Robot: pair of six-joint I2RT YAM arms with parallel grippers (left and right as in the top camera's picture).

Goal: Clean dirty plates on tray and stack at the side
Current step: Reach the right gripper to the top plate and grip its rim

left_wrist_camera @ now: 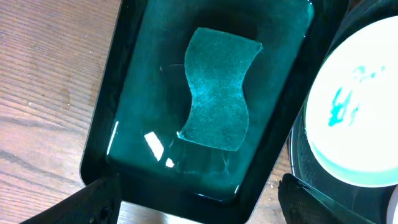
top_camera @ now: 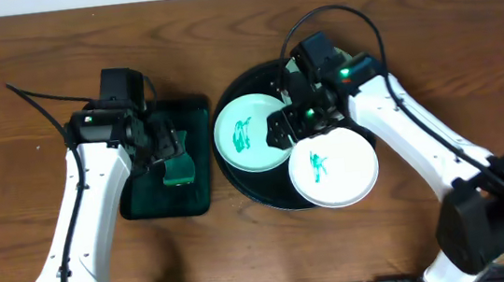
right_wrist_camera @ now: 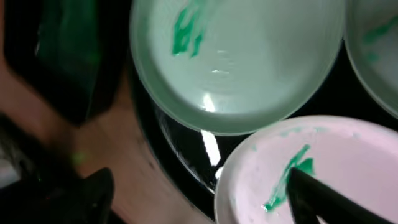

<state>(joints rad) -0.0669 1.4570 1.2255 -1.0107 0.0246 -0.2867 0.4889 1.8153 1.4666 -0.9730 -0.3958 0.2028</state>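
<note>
A black round tray sits right of the desk's middle. A green-smeared left plate lies inside its left edge; the front plate overlaps its front-right rim. The right arm reaches over both.

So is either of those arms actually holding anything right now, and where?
No, nothing yet. The left gripper hangs open over the sponge; the right gripper is open, one finger above a smeared plate.
</note>
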